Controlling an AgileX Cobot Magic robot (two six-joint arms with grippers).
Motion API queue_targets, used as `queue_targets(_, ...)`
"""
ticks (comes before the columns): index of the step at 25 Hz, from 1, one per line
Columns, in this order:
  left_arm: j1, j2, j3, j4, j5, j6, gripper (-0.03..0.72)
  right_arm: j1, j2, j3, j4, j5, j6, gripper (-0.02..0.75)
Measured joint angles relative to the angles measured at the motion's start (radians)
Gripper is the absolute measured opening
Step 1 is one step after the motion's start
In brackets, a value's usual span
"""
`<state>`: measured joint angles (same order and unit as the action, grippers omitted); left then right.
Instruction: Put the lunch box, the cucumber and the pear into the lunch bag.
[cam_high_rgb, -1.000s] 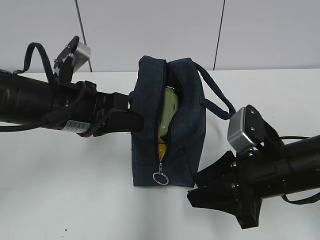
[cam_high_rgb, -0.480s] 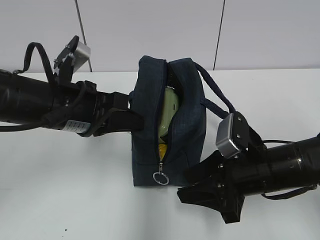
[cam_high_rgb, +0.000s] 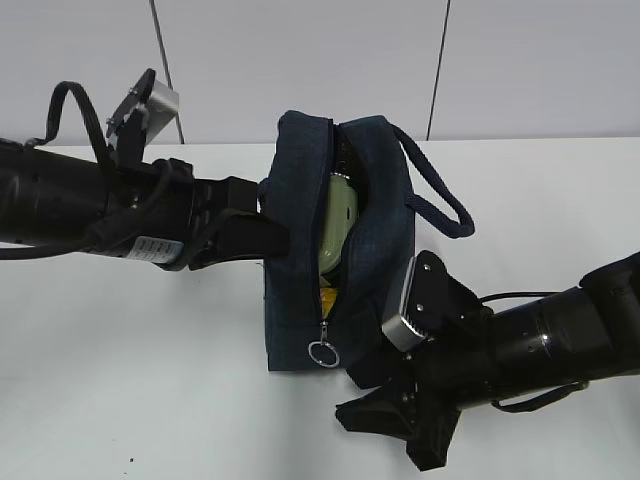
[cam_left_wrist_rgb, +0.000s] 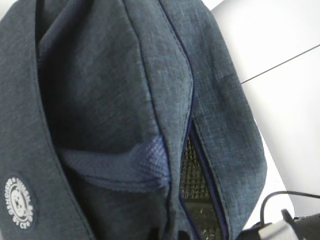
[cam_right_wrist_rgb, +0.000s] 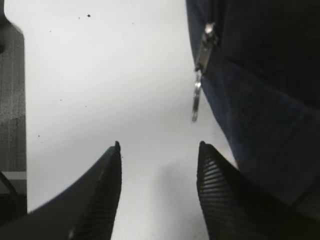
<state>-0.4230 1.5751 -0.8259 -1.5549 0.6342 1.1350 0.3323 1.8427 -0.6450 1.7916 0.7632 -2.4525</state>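
Jaws first, left to right: the left gripper (cam_high_rgb: 268, 235) is pinched tight on the side wall of the bag (cam_high_rgb: 380, 280), at about nine o'clock from its opening, holding the fabric steady. The right gripper (cam_right_wrist_rgb: 159, 150) stands roughly half open and holds nothing; its fingers (cam_right_wrist_rgb: 102, 190) lie low over the table (cam_high_rgb: 130, 400), with the ring pull (cam_right_wrist_rgb: 196, 102) hanging just ahead of them at about one o'clock.

All the packing looks finished, so the step in hand seems to be closing the bag. Next, the right gripper would have to ease forward, bring the small ring between its fingers, close on it and draw the slider along the zipper (cam_high_rgb: 330, 290) while the left keeps the bag from sliding.

Inside the upright navy bag, the box (cam_high_rgb: 337, 225) shows through the open slit, its pale green lid facing out. Below it, at six o'clock, a patch of yellow is probably the pear (cam_high_rgb: 327, 298). No cucumber can be seen; it may lie deeper in, hidden by fabric. The handle (cam_high_rgb: 440, 195) loops out towards three o'clock.
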Motion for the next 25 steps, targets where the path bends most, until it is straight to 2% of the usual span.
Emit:
queue_targets(14,0.000,0.000,0.000,-0.004,0.000,0.000,-0.012,0.000,0.007,-0.078,0.000,-0.061,0.002,0.389)
queue_targets(25,0.000,0.000,0.000,-0.004,0.000,0.000,-0.012,0.002,0.087,-0.111,0.000,0.010,0.002,0.389)
